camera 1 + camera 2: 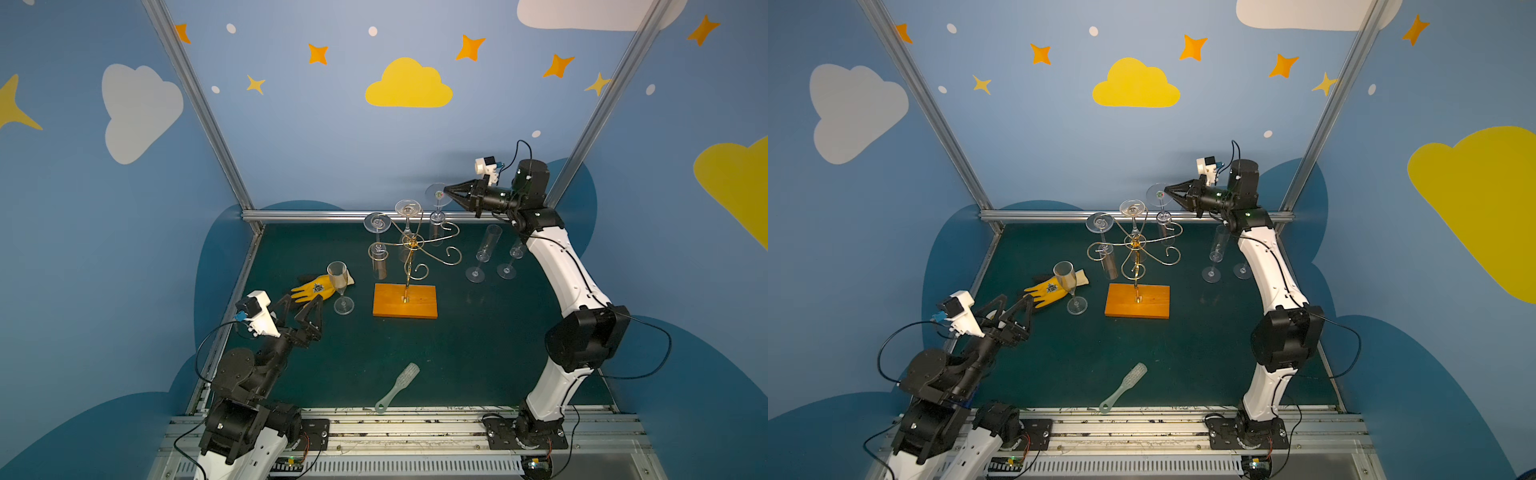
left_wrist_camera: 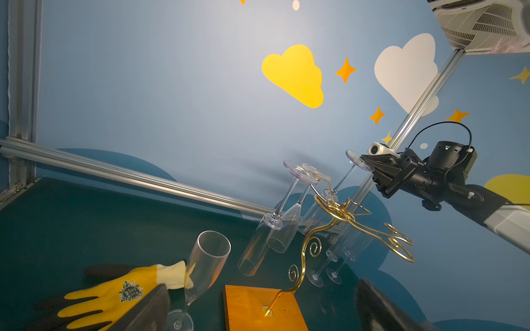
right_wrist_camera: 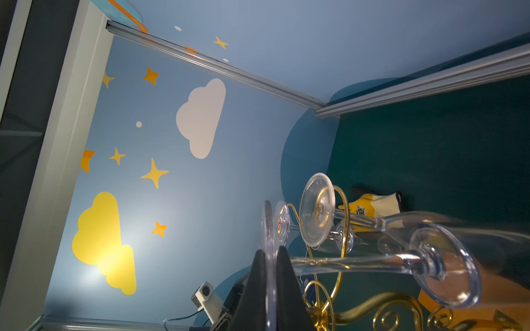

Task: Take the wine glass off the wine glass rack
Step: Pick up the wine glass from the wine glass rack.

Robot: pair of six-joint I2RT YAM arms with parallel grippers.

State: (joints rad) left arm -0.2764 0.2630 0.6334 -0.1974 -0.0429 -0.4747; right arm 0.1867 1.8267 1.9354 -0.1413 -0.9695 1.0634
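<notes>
Walls: blue, painted with clouds and stars, around a dark green table (image 1: 457, 353).
Right gripper (image 1: 446, 193): raised near the back wall, its fingers (image 3: 255, 286) drawn narrow and pinching the rim of the wine glass's round foot.
Wine glass (image 1: 435, 195): upside down, foot up between the right fingers. Its stem and bowl hang below them, beside a curled arm of the rack. Whether the stem still sits inside the curl I cannot tell.
Rack (image 1: 411, 249): gold wire on an orange wooden base (image 1: 405, 301), just below the right fingers and well apart from the left ones.
Hanging glasses (image 1: 377, 223): two more, upside down on the rack, beyond the right fingertips.
Left gripper (image 1: 303, 299): fingers spread wide, holding nothing, low over the table.
Glove (image 1: 313, 289): yellow, lying just past the left fingertips.
Standing glass (image 1: 337, 277): upright beside the glove, near the left fingers.
Upright pair (image 1: 484, 253): two glasses on the table, below the right fingers.
Brush (image 1: 399, 386): grey-green plastic, lying flat, well apart from both sets of fingers.
</notes>
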